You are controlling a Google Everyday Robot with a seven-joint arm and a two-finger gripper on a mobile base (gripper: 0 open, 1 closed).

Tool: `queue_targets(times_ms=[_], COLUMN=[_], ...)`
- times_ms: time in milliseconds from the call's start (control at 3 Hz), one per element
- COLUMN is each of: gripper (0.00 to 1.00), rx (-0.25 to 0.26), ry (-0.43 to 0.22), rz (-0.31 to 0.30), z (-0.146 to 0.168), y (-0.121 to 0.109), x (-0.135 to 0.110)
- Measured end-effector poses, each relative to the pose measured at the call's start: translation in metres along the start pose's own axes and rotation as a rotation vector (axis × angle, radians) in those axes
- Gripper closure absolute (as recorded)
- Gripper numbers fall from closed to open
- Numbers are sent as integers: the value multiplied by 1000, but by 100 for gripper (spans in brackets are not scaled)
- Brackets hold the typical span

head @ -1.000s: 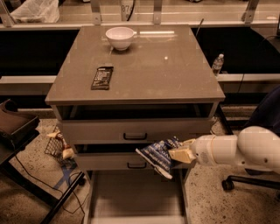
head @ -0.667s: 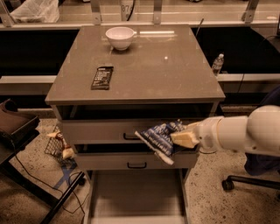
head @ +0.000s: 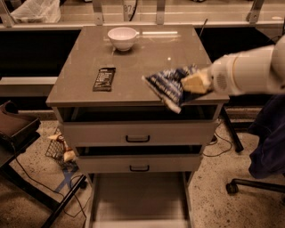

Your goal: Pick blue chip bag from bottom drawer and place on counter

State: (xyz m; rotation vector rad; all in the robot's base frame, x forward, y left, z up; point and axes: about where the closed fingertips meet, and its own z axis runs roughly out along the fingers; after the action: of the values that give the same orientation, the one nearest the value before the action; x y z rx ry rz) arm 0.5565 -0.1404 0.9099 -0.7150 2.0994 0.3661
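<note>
- Blue chip bag is held up at the counter's front right corner. From my view it overlaps the front edge, and its lower tip dips past the lip toward the gap above the top drawer. I cannot tell whether it touches the top.
- Bag is crumpled and tilted, with the white lettering facing me and its right end pinched.
- Gripper sits at the bag's right end with its tan fingers closed on the foil. The bag hangs out to the left of it.
- White arm reaches in from the right edge of the view, roughly level with the counter top.
- Counter is glossy grey-brown. A white bowl stands near the back, left of centre. A black bar wrapper lies flat toward the front left, well apart from the bag.
- Below the counter, the top drawer and middle drawer both have black handles and both sit slightly proud of the cabinet.
- Bottom drawer is pulled far out, with its pale floor showing.
- On the floor there is a small wire basket to the left of the cabinet and a chair base to the right.
- A clear plastic bag sits on the shelf at the back left.
</note>
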Motion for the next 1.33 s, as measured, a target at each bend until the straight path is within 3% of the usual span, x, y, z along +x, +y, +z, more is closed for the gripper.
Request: queue_targets(times_ms=[333,667,1000,1333], gripper=[100,100,97,75], rx=[130,222,302,317], ry=[-106,-197,-307,-342], rz=[-88,-131,-169,-170], z=[-5,8,54,45], y=[-44,-85,-128,-126], x=[-70,-99,-104,-116])
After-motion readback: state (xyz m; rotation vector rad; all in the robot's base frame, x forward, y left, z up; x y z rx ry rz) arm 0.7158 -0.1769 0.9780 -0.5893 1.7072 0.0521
